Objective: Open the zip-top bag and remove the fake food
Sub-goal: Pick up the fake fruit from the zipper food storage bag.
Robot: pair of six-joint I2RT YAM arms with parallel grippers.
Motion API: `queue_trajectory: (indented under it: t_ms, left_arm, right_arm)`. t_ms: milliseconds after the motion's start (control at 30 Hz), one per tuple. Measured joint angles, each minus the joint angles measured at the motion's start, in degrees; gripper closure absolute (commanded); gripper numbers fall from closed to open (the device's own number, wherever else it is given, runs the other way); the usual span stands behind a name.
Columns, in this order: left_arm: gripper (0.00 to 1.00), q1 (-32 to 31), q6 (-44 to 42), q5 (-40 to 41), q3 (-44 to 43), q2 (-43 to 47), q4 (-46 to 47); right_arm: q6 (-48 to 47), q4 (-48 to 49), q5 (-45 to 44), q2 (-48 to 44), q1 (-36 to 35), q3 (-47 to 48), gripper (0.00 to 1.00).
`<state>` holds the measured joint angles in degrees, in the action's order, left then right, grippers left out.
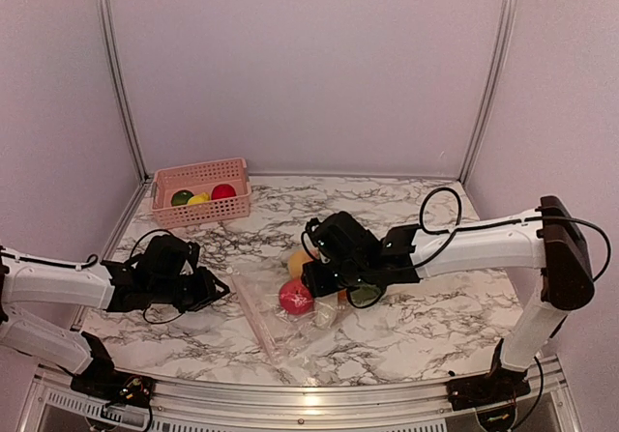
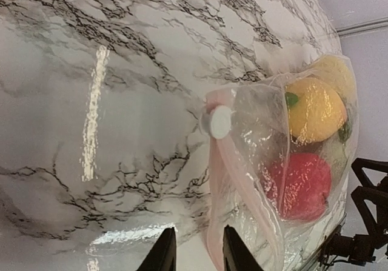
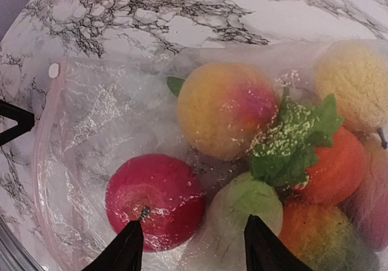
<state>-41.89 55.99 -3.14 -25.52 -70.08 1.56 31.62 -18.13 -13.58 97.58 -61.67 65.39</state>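
Zip-top bag (image 1: pixel 263 314) of fake food (image 1: pixel 296 297) lies under right claw (image 3: pixel 194 253), beside left claw (image 2: pixel 199 256), both parted.

light: soft, even | glare: table (image 2: pixel 94 113), zip-top bag (image 3: pixel 109 113) | wrist views: soft focus

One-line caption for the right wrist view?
Open right gripper above zip-top bag of fake food on marble table.

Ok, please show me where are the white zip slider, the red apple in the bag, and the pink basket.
white zip slider (image 2: pixel 220 122), left wrist view, middle of its round face.
red apple (image 3: pixel 154 201), right wrist view, centre of its skin.
pink basket (image 1: pixel 203 213), top external view, its near wall.
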Motion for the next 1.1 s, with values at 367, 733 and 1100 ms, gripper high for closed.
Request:
queue_trajectory:
  t_ms: [367, 733, 1100]
  left_arm:
    - [0.82, -8.6, 6.9, -1.8, 0.1, -10.3, 12.2]
    - [0.78, -11.4, 9.8, -3.0, -0.3, -16.5, 19.2]
    - [0.66, -11.7, 10.5, -4.0, -0.7, -17.3, 21.1]
  right_arm:
    - [0.0, 0.0, -1.1, 2.6, 0.2, 4.0, 0.66]
    - [1.0, -0.9, -2.4, 6.7, 0.6, 5.2, 0.81]
    - [0.9, -1.0, -2.4, 8.1, 0.4, 5.2, 0.74]
